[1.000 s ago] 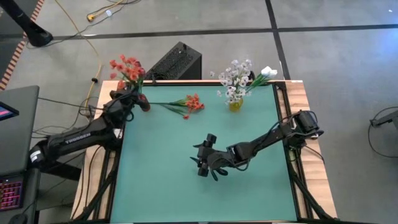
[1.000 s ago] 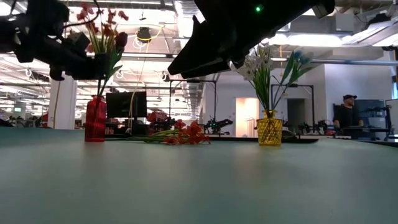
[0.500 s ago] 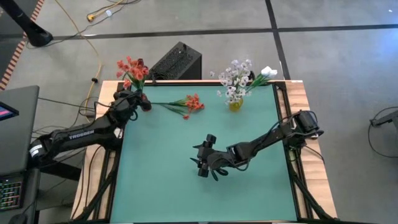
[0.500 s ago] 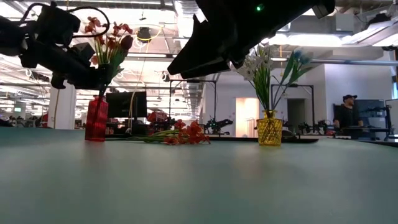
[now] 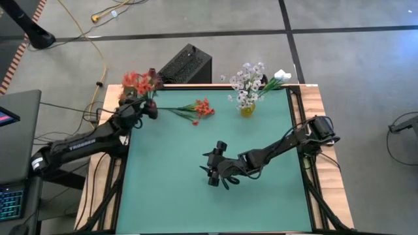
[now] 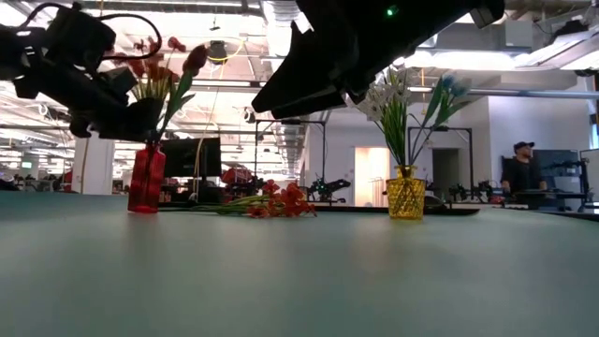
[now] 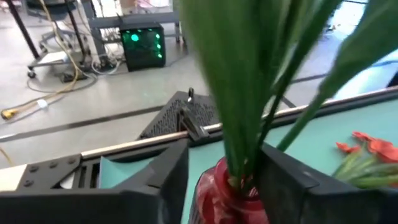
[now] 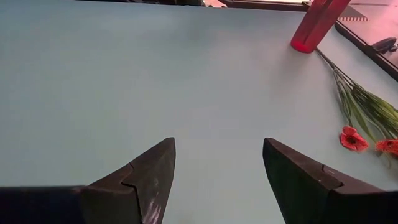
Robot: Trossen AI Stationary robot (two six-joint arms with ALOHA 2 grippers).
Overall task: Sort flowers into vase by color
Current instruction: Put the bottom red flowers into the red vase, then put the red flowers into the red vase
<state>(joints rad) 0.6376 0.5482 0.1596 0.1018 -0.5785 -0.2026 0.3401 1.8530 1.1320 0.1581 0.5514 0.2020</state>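
Left pincer [image 7: 227,186], at the high view's upper left, is opening to let go of the red flower stems [image 7: 249,93] in the red vase [image 6: 145,178]; release is underway. Next: fetch the loose red flower [image 5: 199,108] on the desk [image 5: 196,202]. Right pincer [image 8: 214,180] waits spread at centre.

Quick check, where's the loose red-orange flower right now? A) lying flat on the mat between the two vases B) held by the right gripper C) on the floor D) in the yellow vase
A: the red-orange flower lies flat on the green mat, between the red vase and the yellow vase; the right gripper is open and empty mid-table.
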